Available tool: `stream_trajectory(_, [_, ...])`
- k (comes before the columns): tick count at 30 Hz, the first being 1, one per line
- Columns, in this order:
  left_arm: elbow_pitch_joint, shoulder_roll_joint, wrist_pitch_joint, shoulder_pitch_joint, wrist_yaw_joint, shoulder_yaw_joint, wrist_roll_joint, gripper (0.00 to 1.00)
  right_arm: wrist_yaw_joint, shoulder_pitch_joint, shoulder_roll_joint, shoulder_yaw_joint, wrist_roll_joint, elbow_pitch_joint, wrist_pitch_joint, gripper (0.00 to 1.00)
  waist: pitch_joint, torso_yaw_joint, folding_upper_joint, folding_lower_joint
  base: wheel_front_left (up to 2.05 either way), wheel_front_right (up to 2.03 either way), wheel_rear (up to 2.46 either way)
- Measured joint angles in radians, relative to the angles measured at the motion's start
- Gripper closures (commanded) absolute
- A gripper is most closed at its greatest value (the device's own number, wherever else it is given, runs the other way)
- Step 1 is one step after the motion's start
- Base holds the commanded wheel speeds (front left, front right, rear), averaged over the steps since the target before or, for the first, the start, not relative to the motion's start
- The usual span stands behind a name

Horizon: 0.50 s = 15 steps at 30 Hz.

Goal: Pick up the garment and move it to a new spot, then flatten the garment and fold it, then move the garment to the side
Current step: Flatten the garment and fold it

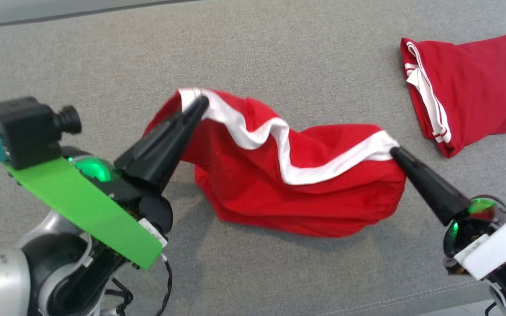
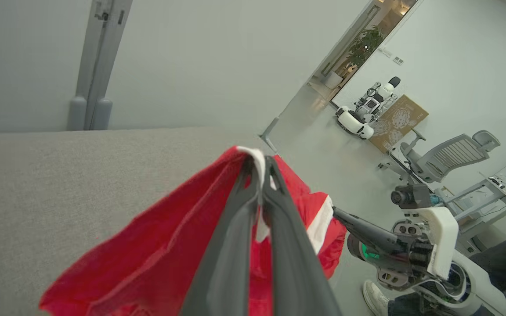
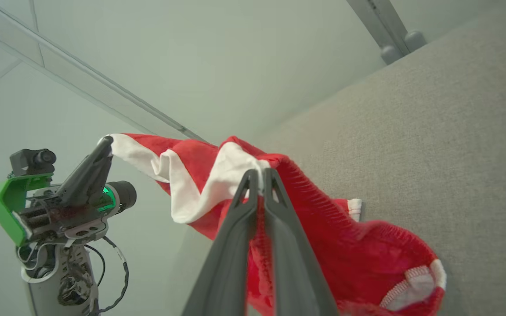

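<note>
A red garment point(image 1: 305, 184) with a white band hangs lifted between my two grippers above the grey table point(image 1: 279, 52). My left gripper point(image 1: 200, 103) is shut on the white band at the garment's left end. At the garment's right end my right gripper point(image 1: 394, 151) is shut on the same white band. The cloth sags between them, and its lower edge looks to rest on the table. In the left wrist view my left gripper point(image 2: 259, 164) pinches the white edge of the garment point(image 2: 156, 254). The right wrist view shows my right gripper point(image 3: 259, 175) clamped on the garment point(image 3: 323, 228).
A second red garment point(image 1: 472, 87) with white stripes lies folded at the table's far right. An office chair point(image 2: 446, 153), another robot point(image 2: 367, 109) and a person's shoe point(image 2: 378, 296) stand on the floor beyond the table.
</note>
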Motion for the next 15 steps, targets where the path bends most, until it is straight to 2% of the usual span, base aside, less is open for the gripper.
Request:
stream_trajectory(6, [0.083, 0.017, 0.007, 0.143, 0.001, -0.018, 0.038, 1.0, -0.002, 0.008, 0.032, 0.106, -0.066, 0.105, 0.017, 1.0, 0.051, 0.004, 0.0, 0.0002, 0.0, 0.0, 0.0])
stream_trajectory(11, [0.121, 0.021, -0.024, 0.164, 0.002, 0.02, 0.048, 1.0, -0.002, 0.006, 0.059, 0.141, -0.102, 0.172, 0.017, 1.0, 0.079, 0.019, 0.0, 0.0002, 0.0, 0.0, 0.0])
stream_trajectory(14, [0.129, 0.021, -0.042, 0.167, 0.002, 0.036, 0.053, 1.0, -0.002, 0.002, 0.084, 0.165, -0.106, 0.213, 0.018, 0.83, 0.09, 0.032, 0.0, 0.0002, 0.0, 0.0, 0.0])
stream_trajectory(15, [0.131, 0.021, -0.045, 0.168, 0.002, 0.038, 0.053, 1.0, -0.002, 0.0, 0.089, 0.169, -0.106, 0.223, 0.018, 0.75, 0.091, 0.035, 0.0, 0.0002, 0.0, 0.0, 0.0])
